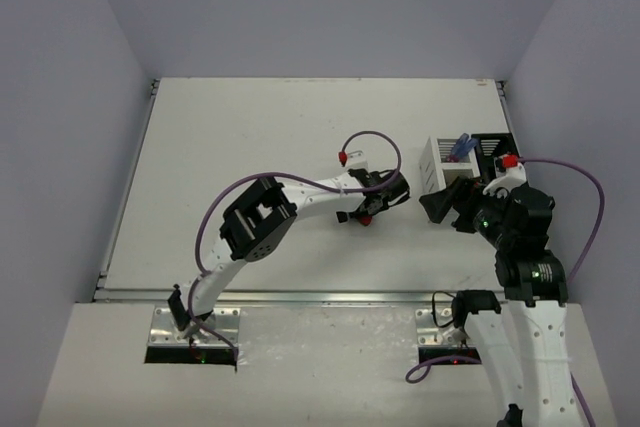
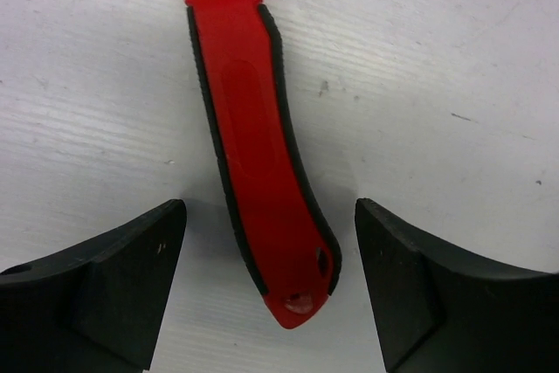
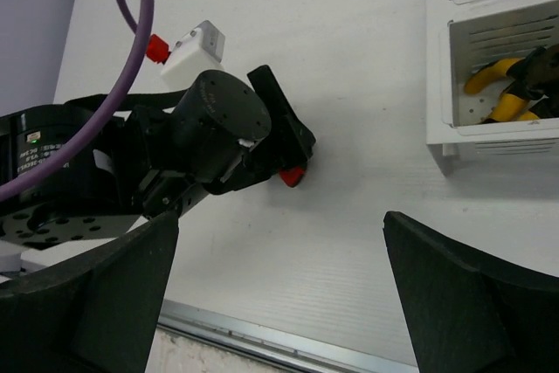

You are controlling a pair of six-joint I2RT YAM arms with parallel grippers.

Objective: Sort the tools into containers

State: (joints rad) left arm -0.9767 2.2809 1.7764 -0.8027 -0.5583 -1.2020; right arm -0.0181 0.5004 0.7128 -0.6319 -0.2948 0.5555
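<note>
Straddling red-handled cutters (image 2: 258, 155), left tool (image 2: 269, 259) spread, not touching; right tool (image 3: 278, 255) spread wide.

No text, brand, number or sign can be read in any view. The only lettering is a small patch of white print (image 3: 31, 160) on the black plastic housing of the left arm (image 3: 70, 176), just below a small green light (image 3: 33, 137) at the left edge of the right wrist view. It is too small and blurred to make out.
</note>
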